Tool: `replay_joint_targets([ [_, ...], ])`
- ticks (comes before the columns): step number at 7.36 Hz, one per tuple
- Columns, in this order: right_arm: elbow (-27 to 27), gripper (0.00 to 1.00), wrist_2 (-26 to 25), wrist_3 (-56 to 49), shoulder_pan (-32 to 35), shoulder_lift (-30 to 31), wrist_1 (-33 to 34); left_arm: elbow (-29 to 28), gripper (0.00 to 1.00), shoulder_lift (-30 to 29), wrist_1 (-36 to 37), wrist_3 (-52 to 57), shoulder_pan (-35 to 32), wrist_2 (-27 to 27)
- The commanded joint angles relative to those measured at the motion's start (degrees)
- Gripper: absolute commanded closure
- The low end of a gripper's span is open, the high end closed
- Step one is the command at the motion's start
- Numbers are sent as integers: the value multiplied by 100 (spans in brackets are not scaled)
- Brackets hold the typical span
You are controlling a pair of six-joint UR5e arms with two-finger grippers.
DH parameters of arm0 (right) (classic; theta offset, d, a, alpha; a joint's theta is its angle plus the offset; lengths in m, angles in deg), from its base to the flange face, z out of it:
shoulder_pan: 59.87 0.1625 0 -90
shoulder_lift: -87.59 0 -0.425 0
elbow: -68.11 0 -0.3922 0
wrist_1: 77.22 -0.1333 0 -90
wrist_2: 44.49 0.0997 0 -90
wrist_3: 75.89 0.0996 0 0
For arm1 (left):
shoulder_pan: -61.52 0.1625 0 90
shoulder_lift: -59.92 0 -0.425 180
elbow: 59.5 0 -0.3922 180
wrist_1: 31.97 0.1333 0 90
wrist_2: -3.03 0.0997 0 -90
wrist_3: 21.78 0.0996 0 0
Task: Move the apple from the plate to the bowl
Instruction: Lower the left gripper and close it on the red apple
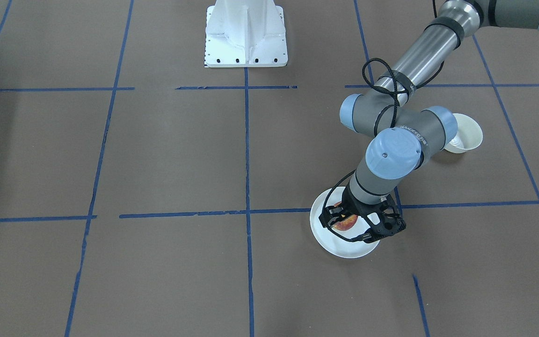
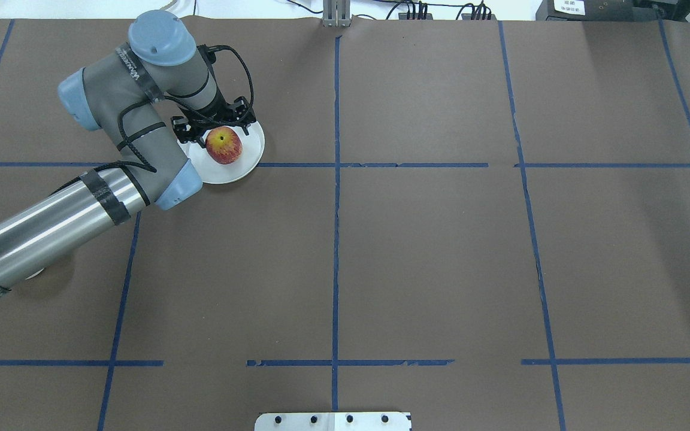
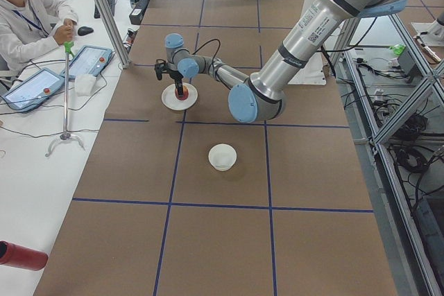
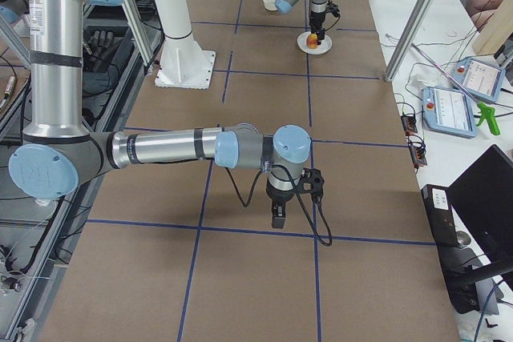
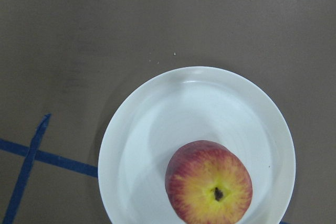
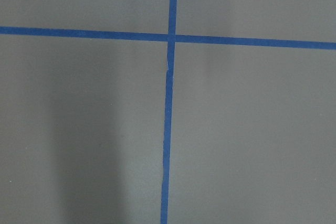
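The apple point(image 2: 224, 145) lies on the white plate point(image 2: 243, 166) at the far left of the table. My left gripper point(image 2: 218, 127) hangs just above the apple, its fingers spread to either side and not touching it. It looks open. The left wrist view shows the apple point(image 5: 209, 187) low on the plate point(image 5: 157, 129) and no fingers. The bowl point(image 1: 466, 133) stands empty beside my left arm's elbow, nearer the robot than the plate. My right gripper point(image 4: 273, 218) points down over bare table; it is open.
The white robot base point(image 1: 246, 32) stands at the table's middle edge. Blue tape lines point(image 6: 169, 103) grid the brown table. An operator point(image 3: 28, 19) sits with tablets beyond the table's far side. A red cylinder point(image 3: 21, 254) lies off the table.
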Motion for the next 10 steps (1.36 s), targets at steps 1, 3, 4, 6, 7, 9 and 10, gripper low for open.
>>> replay_joint_targets([
  [1,-2,0,9,0,0,0,0,-37,1,17,43,-6,49,41],
  [3,-2,0,0,0,0,0,0,-28,12,105,17,-6,66,33],
  [4,-2,0,0,-9,0,0,0,-20,58,97,43,-6,66,24],
  [6,-2,0,0,0,0,0,0,277,100,105,122,29,-108,-11],
  [7,-2,0,0,-9,0,0,0,1054,100,279,862,151,-562,-107],
  [9,-2,0,0,0,0,0,0,3502,100,1976,1388,1124,-724,-152],
  [10,-2,0,0,0,0,0,0,4210,100,2934,1283,1546,-734,-143],
])
